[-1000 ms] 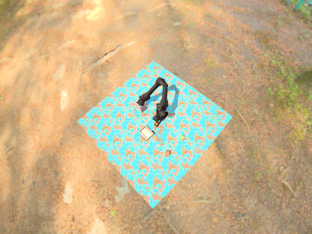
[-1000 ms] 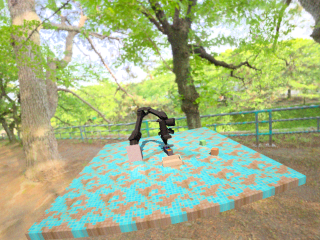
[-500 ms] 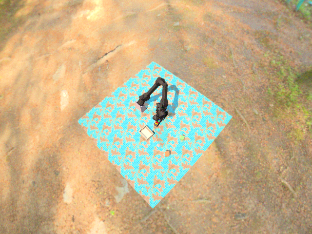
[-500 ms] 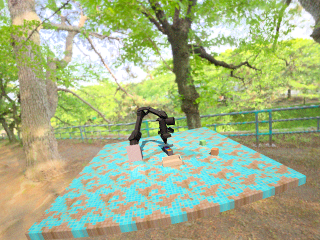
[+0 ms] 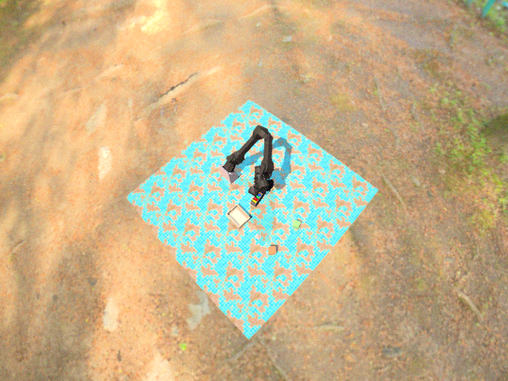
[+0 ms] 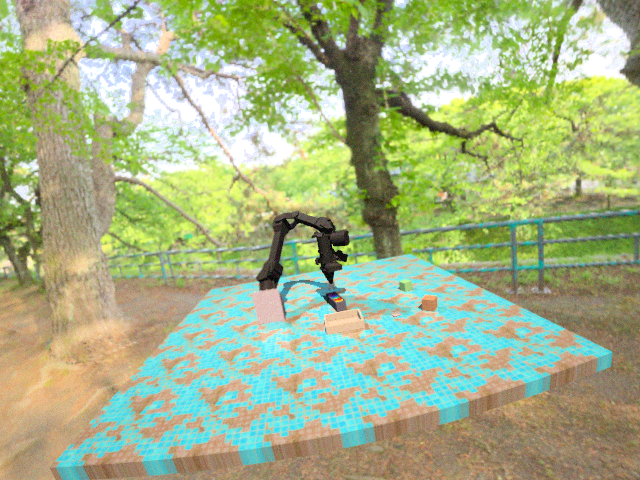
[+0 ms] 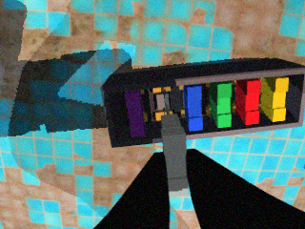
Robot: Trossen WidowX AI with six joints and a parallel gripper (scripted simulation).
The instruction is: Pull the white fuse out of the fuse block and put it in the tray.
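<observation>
pincer (image 7: 173, 172) pinches the white fuse (image 7: 172, 153), long axis vertical, lifted above its vacated slot in the fuse block (image 7: 204, 103), between purple fuse (image 7: 133, 114) and blue fuse (image 7: 193, 107). tray (image 6: 344, 321) sits just beside the block on the desk (image 6: 330, 382); room above looks open, so judged next: carry sideways to tray.

Black fuse block (image 7: 197, 105) holds purple, blue, green, red, yellow fuses.
</observation>
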